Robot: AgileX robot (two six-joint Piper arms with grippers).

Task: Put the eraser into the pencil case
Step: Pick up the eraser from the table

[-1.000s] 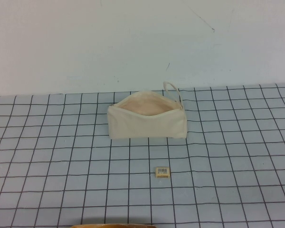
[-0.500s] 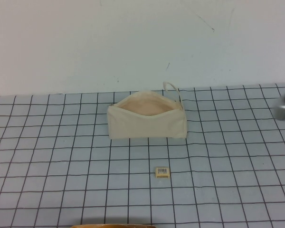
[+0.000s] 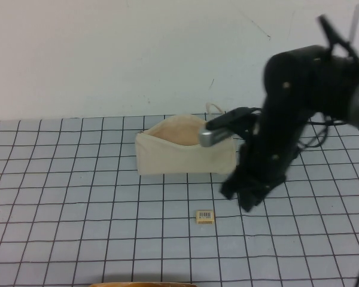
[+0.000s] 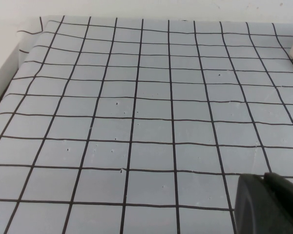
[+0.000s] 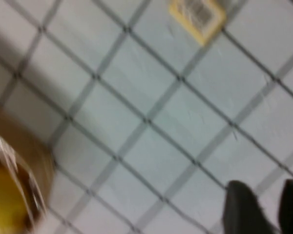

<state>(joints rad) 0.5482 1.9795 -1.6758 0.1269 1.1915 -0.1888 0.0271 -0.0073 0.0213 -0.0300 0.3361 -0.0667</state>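
Note:
The eraser [image 3: 204, 216], a small tan block with a barcode label, lies on the grid mat in front of the pencil case [image 3: 179, 156]. The case is a cream fabric pouch standing with its mouth open and a cord loop at its right end. My right gripper [image 3: 245, 194] hangs low over the mat, just right of and slightly behind the eraser, apart from it. The right arm hides the pouch's right end. In the right wrist view the eraser [image 5: 198, 14] lies ahead of my open, empty right gripper [image 5: 268, 209]. My left gripper [image 4: 268, 204] is shut over bare mat, outside the high view.
A blue-grey mat with black grid lines [image 3: 78, 197] covers the table in front of a white wall. A brown and yellow round object [image 5: 10, 195] sits at the near table edge, and it shows as a tan sliver in the high view [image 3: 143, 284].
The right arm has swung in from the right edge and come down beside the eraser. The eraser and the pencil case have not moved.

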